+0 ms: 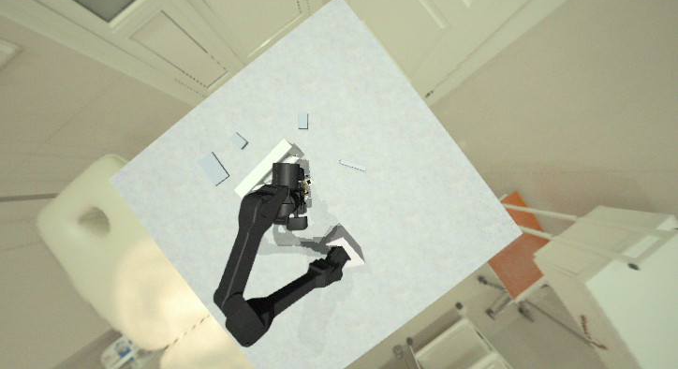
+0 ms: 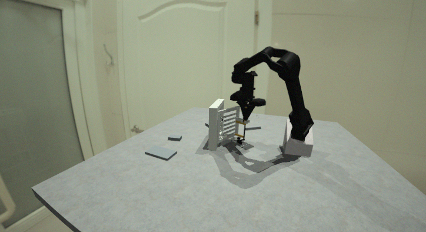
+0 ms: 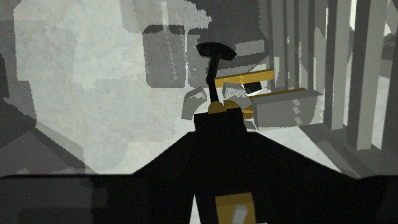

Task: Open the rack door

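The rack's white frame (image 1: 263,168) (image 2: 212,127) stands upright on the table. Its slatted grey door (image 2: 229,123) (image 3: 338,65) stands partly open, swung out from the frame; the arm hides most of it from above. The door's upright black handle (image 2: 244,132) (image 3: 213,77) hangs in yellow brackets at the door's free edge, with a black disc at its lower end. My gripper (image 2: 245,119) (image 3: 221,140) points down and is shut on the handle's top end. How far the handle is turned cannot be told exactly.
Blue-grey slabs lie behind the frame: a large one (image 1: 213,169) (image 2: 160,153), a small one (image 1: 239,140) (image 2: 175,137) and another (image 1: 302,120). A thin pale strip (image 1: 351,165) (image 2: 253,128) lies on the door side. The arm's pale base (image 1: 354,256) (image 2: 298,148) stands beyond the door.
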Available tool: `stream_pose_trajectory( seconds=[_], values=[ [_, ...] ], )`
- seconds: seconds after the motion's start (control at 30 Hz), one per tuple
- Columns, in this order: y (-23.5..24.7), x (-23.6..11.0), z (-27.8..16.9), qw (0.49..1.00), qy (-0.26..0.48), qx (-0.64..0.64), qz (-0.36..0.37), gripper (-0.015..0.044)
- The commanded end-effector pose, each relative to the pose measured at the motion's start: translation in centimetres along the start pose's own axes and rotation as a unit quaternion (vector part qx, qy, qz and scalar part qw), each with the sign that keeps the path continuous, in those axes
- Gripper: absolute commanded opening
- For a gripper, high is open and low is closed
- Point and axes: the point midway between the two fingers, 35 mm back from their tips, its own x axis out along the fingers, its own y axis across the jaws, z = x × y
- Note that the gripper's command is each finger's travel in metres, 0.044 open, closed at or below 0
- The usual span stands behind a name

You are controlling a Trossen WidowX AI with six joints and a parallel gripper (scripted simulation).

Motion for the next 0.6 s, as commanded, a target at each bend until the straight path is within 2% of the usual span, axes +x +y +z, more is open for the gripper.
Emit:
stream_pose_trajectory(
  seconds=[0.0, 0.57],
  values=[
    [1.0, 0.0, 0.3, 0.999, -0.001, 0.039, -0.002, 0.001],
    [4.9, 0.0, 1.8, 0.984, -0.001, 0.175, 0.0, 0.001]
  ],
)
